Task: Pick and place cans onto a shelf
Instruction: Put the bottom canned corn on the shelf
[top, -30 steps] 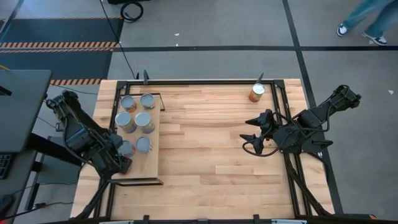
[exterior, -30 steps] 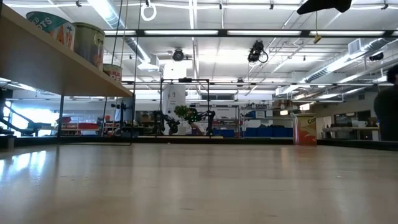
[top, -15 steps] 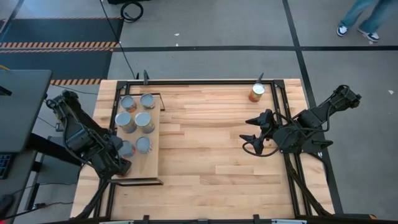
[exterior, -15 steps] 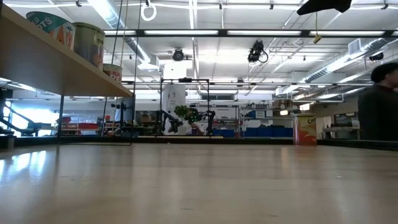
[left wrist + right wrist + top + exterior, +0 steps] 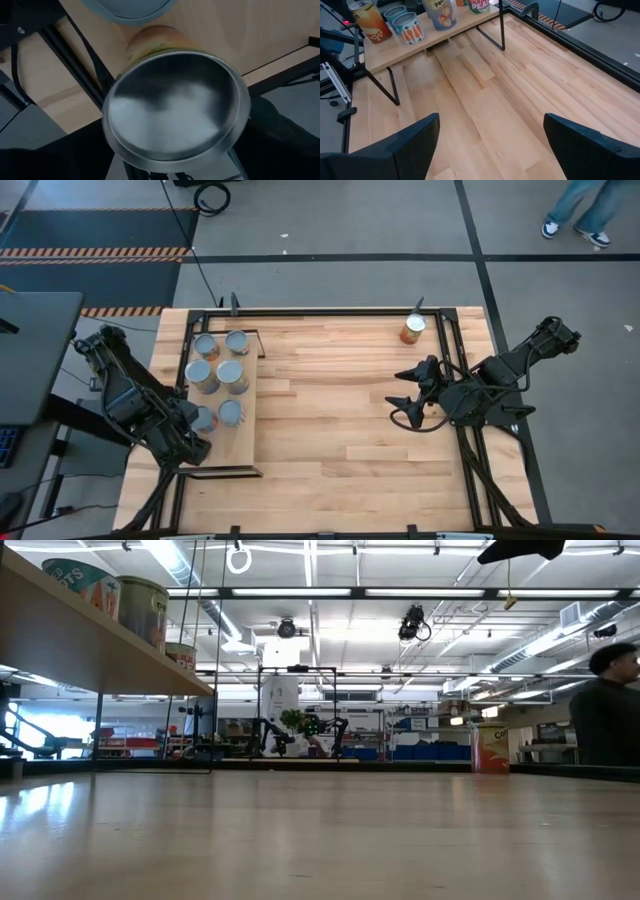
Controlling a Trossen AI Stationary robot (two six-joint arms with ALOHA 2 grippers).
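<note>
A can (image 5: 175, 107) is seen end-on, close to the camera, so that its round silver top fills most of the left wrist view. A dull, blurred reflection is carried on the lid, and a raised rim runs around it. Beyond the lid, part of the can's orange-brown side is visible. Past it, the bluish-grey round top of a second can (image 5: 131, 7) is cut off by the picture's edge. Both are seen against the pale plywood of the shelf (image 5: 220, 30), whose thin black frame bars (image 5: 82, 70) cross the picture beside the near can.
</note>
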